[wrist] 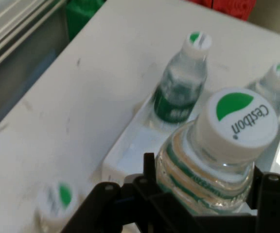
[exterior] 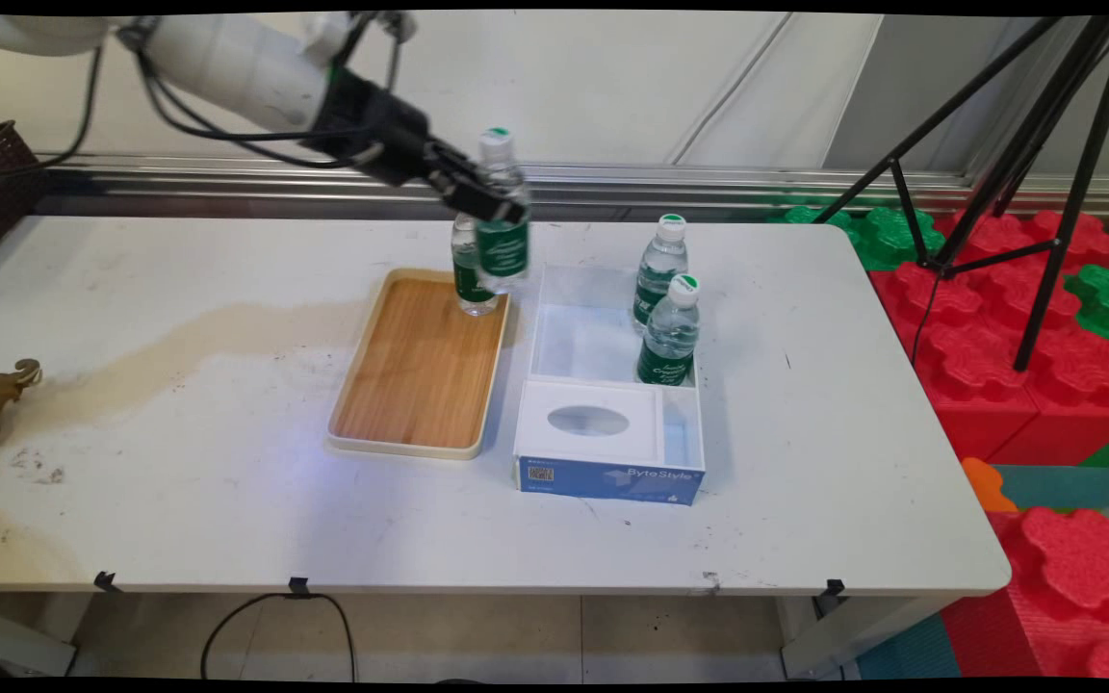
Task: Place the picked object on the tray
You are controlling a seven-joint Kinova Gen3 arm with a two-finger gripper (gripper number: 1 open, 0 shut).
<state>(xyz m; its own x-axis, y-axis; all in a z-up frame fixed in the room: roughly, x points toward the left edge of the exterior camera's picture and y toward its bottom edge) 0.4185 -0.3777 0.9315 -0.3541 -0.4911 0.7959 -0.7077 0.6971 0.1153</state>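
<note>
One clear ribbed plastic bottle (exterior: 502, 226) hangs clamped in the black gripper (exterior: 487, 204) above a bamboo tray (exterior: 417, 371).

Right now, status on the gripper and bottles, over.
Gripper shut on held bottle, lifted above wooden tray. One bottle stands on tray. Two bottles in white box.

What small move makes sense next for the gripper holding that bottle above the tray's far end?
Probably lower it while moving left over the tray's bare wood. The gripper is shut on the held bottle above the wooden tray, beside a standing bottle; easing slightly toward the bare wood should avoid a knock.
</note>
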